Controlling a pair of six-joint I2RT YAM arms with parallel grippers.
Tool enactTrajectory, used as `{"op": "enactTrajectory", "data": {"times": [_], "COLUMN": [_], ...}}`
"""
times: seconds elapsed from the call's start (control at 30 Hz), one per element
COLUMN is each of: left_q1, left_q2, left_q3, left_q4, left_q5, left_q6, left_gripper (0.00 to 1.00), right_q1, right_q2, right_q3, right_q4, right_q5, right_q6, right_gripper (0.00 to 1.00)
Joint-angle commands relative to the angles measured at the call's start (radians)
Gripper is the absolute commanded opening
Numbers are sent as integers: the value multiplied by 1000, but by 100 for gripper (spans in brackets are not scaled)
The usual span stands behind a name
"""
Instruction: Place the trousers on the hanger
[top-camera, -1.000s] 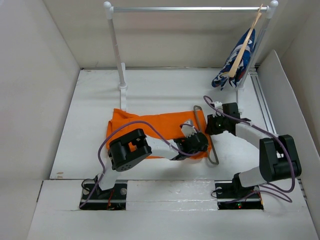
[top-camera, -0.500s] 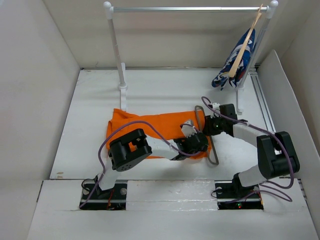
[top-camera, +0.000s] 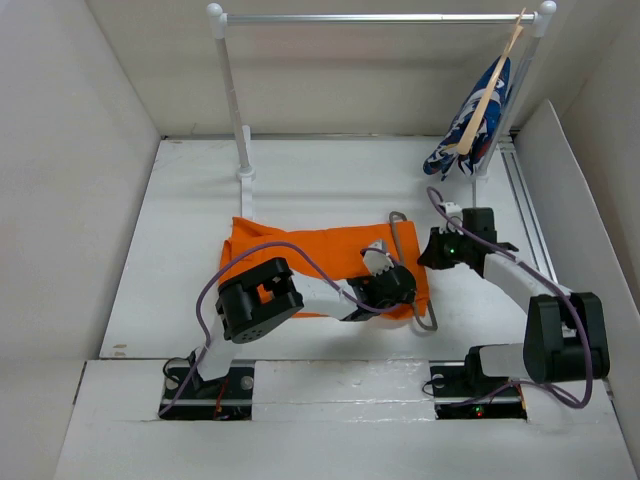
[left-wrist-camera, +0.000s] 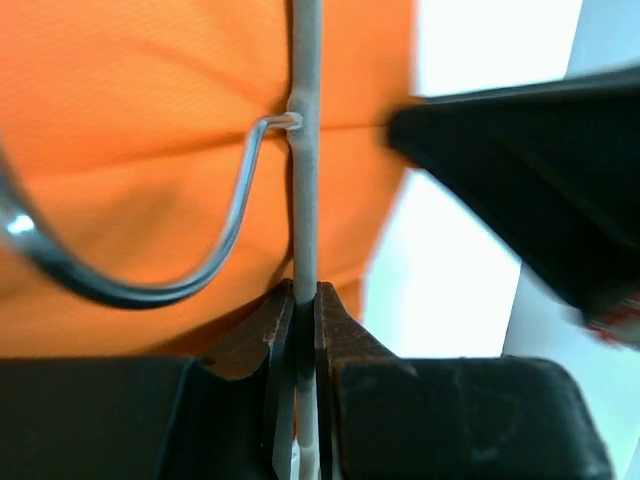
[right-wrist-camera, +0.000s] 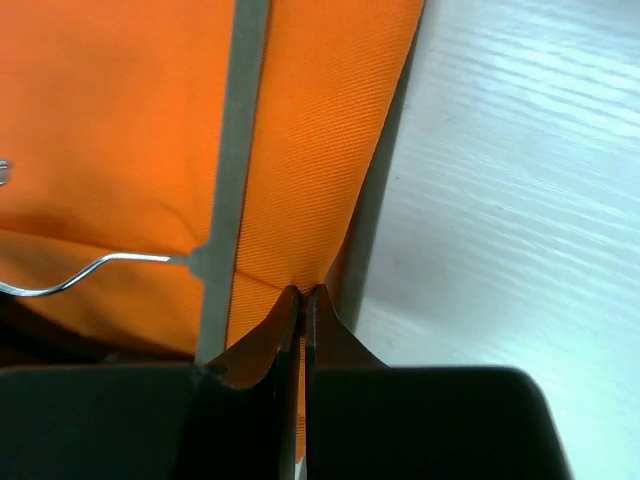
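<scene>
While white walls (top-camera: 90, 120) box the white table (top-camera: 300, 170) | left end effector (left-wrist-camera: 305, 290) clamps hanger (left-wrist-camera: 305, 150) | right end effector (right-wrist-camera: 302, 292) pinches trousers (right-wrist-camera: 130, 120)

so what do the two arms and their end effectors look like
The left arm and right arm have white links and blocky black joint housings, each trailing a looping purple cable. The left end effector and right end effector have black wedge-shaped fingers.

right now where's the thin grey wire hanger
The hanger lies mid-table in the top view, across the right end of the bright orange trousers, pinched by the left hand.
</scene>
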Motion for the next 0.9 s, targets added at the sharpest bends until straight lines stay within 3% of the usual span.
{"op": "enactTrajectory", "data": {"times": [0.0, 0.27, 0.5, 0.53, 0.57, 0.6, 0.63, 0.7, 0.87], "left_q1": [-9, 10, 30, 30, 30, 30, 30, 30, 30], "left_q2": [-27, -116, -216, -243, -255, -271, -274, -269, -230], "left_q3": [-25, -64, -192, -202, -208, -213, -211, -187, -130], "left_q4": [-143, -266, -335, -344, -358, -358, -357, -352, -363], "left_q5": [-17, -83, -131, -146, -152, -157, -161, -161, -161], "left_q6": [58, 157, 188, 193, 214, 228, 240, 274, 308], "left_gripper": [0, 0, 0, 0, 0, 0, 0, 0, 0], "right_q1": [-85, -299, -340, -340, -325, -293, -277, -266, -266], "right_q2": [-103, -81, -22, -24, -25, -24, -13, -14, -96], "right_q3": [95, 140, 137, 134, 123, 121, 126, 85, -76], "right_q4": [-87, -136, -91, -88, -76, -85, -105, -133, -93], "right_q5": [-2, -17, 4, 6, -21, -31, -28, -29, -70], "right_q6": [-64, -42, -16, -12, -12, -18, -45, -50, 0], "right_gripper": [0, 0, 0, 8, 30, 70, 84, 99, 99]}}
